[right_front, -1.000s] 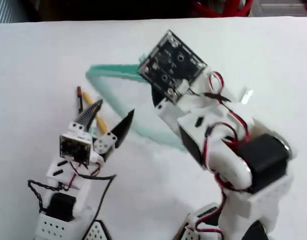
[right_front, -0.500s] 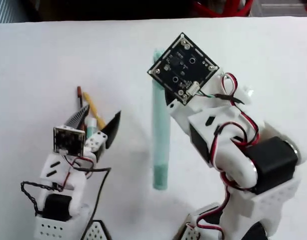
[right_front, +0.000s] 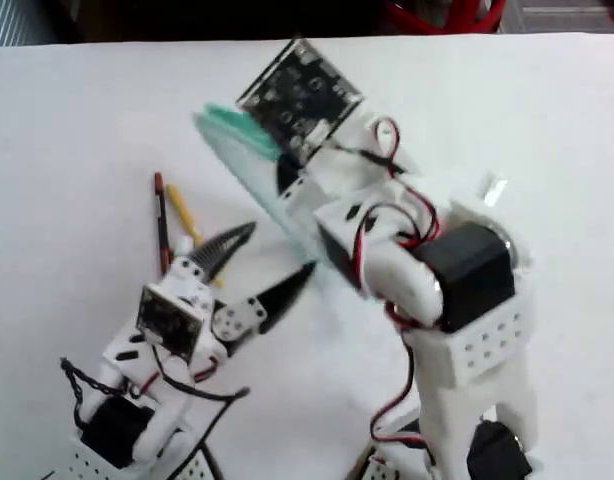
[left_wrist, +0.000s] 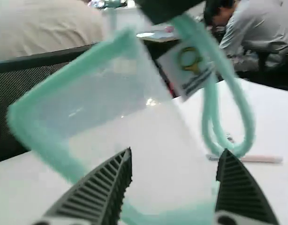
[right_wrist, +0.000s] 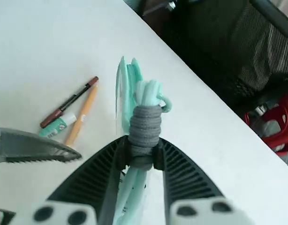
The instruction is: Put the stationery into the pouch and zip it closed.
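Right wrist view — we see the right gripper (right_wrist: 141,146) clamped on the mint pouch (right_wrist: 126,77); left gripper (right_front: 277,250) gapes wide, empty — near the stationery (right_front: 162,225) on the table (right_front: 67,120)

Pouch (right_front: 232,140) in right end effector (right_wrist: 143,150); pens (right_front: 172,215) on table (right_front: 67,120) left of pouch, near left end effector (right_front: 282,248)

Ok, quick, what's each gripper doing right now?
Left gripper: open, holding nothing.
Right gripper: closed on the pouch.
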You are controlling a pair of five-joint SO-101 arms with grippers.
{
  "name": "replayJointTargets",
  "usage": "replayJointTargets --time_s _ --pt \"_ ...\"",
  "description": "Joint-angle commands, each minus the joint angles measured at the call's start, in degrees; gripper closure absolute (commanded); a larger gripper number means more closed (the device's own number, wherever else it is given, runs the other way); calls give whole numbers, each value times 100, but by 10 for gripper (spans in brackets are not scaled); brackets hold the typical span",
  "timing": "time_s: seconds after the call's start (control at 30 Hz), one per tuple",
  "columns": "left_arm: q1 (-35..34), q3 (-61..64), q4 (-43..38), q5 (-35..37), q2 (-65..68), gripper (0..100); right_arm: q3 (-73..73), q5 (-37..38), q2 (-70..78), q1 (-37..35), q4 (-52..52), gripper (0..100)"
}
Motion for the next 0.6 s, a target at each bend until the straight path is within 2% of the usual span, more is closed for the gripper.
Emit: replayJointTargets --time_s 0.0,0.1,0.2,0.47,0.57 --pt "488 -220 -273 35 -22 714 -62 -70 -690 -567 163 979" --pt "699 -229 -255 44 -22 714 -62 -70 -1165 -866 418 979" --pt "708 -510 26 44 -22 714 -9 70 -1429 -831 479 979" --pt "699 -2470 2338 0 -22 714 0 299 -954 189 505 979" --pt "699 -3024 3051 -536 -22 714 -9 299 -725 321 497 979"
